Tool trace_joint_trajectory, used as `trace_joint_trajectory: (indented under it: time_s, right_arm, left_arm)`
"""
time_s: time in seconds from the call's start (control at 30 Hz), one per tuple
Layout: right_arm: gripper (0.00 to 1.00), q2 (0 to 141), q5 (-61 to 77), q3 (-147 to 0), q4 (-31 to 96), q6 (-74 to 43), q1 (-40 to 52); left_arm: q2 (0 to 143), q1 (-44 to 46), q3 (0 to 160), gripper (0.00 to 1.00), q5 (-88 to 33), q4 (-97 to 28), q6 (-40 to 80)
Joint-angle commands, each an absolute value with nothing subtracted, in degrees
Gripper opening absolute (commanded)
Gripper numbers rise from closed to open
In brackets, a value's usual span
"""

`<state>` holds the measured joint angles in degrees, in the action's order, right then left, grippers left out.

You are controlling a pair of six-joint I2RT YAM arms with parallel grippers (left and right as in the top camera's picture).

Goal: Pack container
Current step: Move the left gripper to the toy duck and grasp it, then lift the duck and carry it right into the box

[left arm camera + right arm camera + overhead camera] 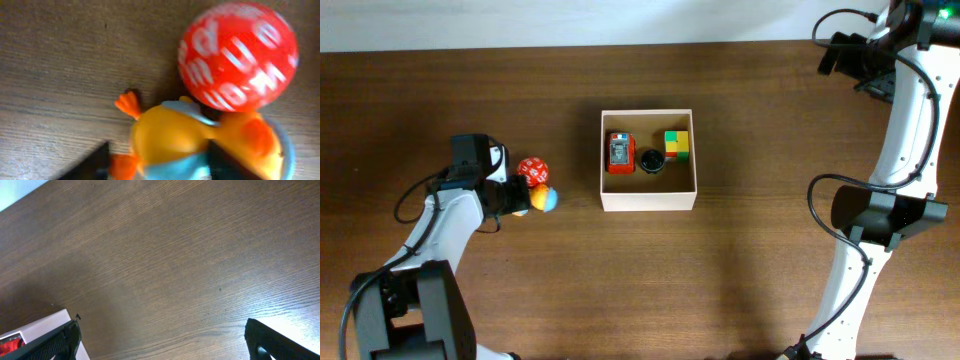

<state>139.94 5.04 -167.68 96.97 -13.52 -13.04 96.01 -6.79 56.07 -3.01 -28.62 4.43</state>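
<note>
Left gripper [160, 167]: jaws half closed either side of the duck toy [200, 140]; firm hold cannot be told
Right gripper [160, 337]: wide open, empty
Risk: rounded duck toy may squirt out; red ball [237, 55] touching it may roll off
Container [648, 202]: middle of the table [770, 280], right of both toys, well apart
Facing: opens upward; square, no long axis

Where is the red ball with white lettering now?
Overhead view: the red ball is on the table, left of the container, right beside the orange-and-blue toy.
</note>
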Motion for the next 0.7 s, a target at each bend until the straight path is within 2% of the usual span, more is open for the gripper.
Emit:
trace_joint_trajectory:
  time_s: [0.0,0.07,0.3,0.67]
  right_arm:
    - [0.99,140.0,5.3,-168.7,97.3,-13.8,-12.8]
    - [0.99,140.0,5.3,-168.7,97.3,-13.8,-12.8]
    - [0.99,140.0,5.3,-168.7,97.3,-13.8,-12.8]
    - [0.99,140.0,5.3,-168.7,97.3,-13.8,-12.8]
  left_arm:
    - [96.4,-6.8,56.9,0.35,-3.8,-27.7,4.7]
    - [96.4,-6.8,56.9,0.25,-3.9,-27.4,4.7]
    - [96.4,-6.8,56.9,0.07,-5.5,-27.6,4.7]
    - [95.8,-6.8,59.2,0.02,-15.5,-32.8,4.7]
